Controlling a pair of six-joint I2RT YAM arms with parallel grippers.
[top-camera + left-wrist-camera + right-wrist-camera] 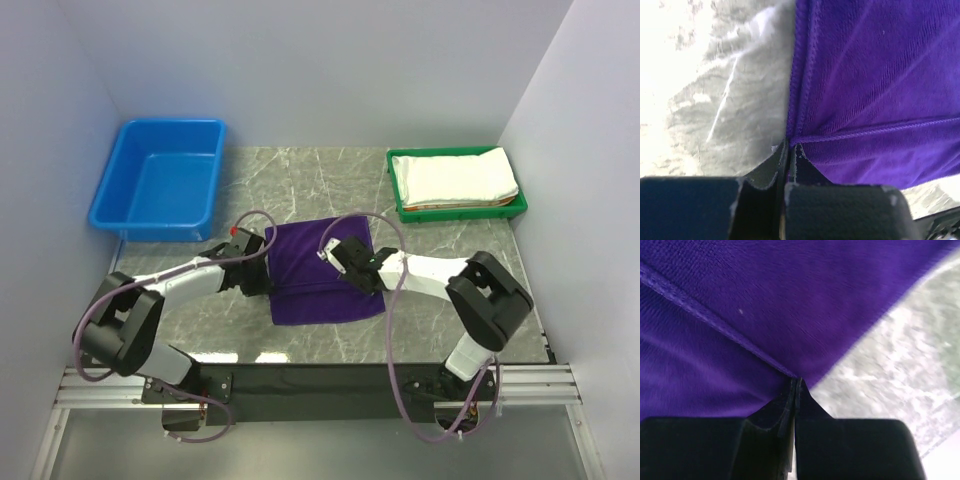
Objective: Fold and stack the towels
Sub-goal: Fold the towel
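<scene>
Top external view: the purple towel lies in the middle of the table. A fold line runs across it, so it looks partly folded, but it is not yet as small as the other pile. The left gripper is pinched tight on the towel's edge at 9 o'clock. The right gripper is pinched tight on its edge at 3 o'clock.

Up at 2 o'clock the white towel sits folded in a green tray. A thin orange strip peeks out under it. I think that is the orange one, but it is too small to be sure.

So two towels seem done and one is left — finish the fold, then lay it on the pile.

At 10 o'clock stands a blue bin. The table top is gray and marble-looking, shiny in spots. Plain pale walls close it in on three sides.
</scene>
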